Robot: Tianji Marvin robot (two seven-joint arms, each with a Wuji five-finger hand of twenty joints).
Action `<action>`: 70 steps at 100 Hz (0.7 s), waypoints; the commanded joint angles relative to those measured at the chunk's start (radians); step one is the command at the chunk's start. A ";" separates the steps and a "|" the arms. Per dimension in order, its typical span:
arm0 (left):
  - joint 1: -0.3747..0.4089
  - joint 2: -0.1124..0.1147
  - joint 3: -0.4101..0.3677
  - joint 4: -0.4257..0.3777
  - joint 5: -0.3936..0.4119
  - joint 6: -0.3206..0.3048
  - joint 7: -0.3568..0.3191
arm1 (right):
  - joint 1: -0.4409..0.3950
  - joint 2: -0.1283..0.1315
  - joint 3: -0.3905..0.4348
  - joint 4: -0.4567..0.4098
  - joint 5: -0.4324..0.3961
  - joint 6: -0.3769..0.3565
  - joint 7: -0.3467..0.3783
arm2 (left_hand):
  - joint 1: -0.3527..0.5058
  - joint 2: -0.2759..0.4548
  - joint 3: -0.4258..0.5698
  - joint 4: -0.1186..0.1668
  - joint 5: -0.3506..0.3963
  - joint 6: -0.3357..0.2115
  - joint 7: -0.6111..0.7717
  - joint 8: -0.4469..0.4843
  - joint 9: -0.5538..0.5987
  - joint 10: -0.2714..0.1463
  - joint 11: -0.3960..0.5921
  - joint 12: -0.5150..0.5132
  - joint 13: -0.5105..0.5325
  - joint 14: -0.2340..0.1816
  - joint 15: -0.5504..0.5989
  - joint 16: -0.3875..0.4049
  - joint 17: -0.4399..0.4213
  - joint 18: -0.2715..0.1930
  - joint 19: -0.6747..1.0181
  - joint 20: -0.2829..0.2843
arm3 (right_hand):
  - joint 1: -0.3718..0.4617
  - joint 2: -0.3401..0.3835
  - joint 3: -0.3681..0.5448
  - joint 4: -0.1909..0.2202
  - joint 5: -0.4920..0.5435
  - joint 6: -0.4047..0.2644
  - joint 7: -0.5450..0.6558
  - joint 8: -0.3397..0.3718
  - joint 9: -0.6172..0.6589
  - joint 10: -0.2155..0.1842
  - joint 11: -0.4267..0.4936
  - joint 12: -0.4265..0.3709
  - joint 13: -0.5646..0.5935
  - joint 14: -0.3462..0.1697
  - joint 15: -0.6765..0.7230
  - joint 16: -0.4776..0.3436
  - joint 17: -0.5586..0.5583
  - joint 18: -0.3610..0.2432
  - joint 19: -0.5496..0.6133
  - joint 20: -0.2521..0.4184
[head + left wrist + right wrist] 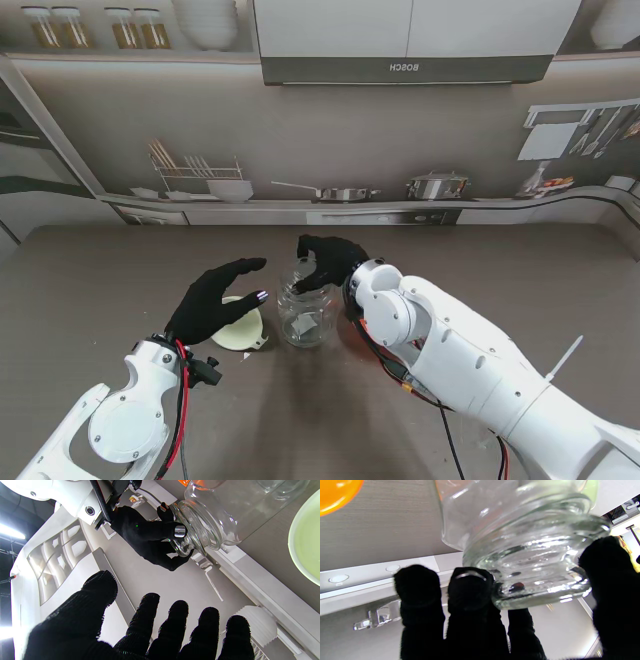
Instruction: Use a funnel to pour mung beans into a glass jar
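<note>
Stand-camera footage shows the glass jar (304,314) upright on the worktop (120,270), near the middle and close to the robot. The right robot hand (327,262) is closed on the jar's mouth from the right side, fingers (470,585) wrapped over the threaded rim. Just beside the jar on its left lies the pale green funnel (241,328), partly hidden under the left robot hand (212,297), which hovers above it with fingers spread and nothing held.

By these pictures the job is at an early step: the jar is being steadied, the funnel is not yet picked up, and no beans can be seen in the jar. The next move likely calls for the left robot hand to drop onto the funnel's rim, close on it, and carry it to the jar's mouth, which the right robot hand would have to uncover first.

Only the wrist views show something orange (337,492) on the worktop near the jar; in the stand view the right arm hides it. The left wrist view also makes plain the right robot hand's grip over the jar's mouth.
</note>
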 commanded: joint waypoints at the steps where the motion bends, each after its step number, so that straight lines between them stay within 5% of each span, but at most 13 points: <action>1: 0.002 -0.002 0.000 -0.005 -0.004 0.002 -0.019 | -0.008 -0.004 0.004 -0.011 0.007 0.003 0.009 | -0.018 0.023 -0.013 0.030 0.008 -0.001 0.000 0.005 0.012 -0.002 -0.002 0.009 -0.006 0.000 0.004 0.011 0.001 -0.002 0.006 0.012 | 0.316 0.128 0.251 0.097 0.133 -0.049 0.279 0.029 0.092 -0.176 0.059 -0.020 0.036 -0.041 0.027 0.018 0.023 -0.002 0.045 -0.004; 70: 0.000 -0.002 0.002 -0.001 -0.005 0.003 -0.020 | -0.038 -0.009 0.068 -0.058 0.061 0.038 -0.009 | -0.018 0.024 -0.014 0.030 0.007 -0.002 0.000 0.005 0.012 -0.003 -0.002 0.009 -0.006 0.000 0.005 0.011 0.002 -0.002 0.007 0.013 | 0.321 0.129 0.245 0.100 0.133 -0.049 0.279 0.029 0.088 -0.169 0.061 -0.019 0.035 -0.038 0.035 0.019 0.022 0.007 0.044 -0.002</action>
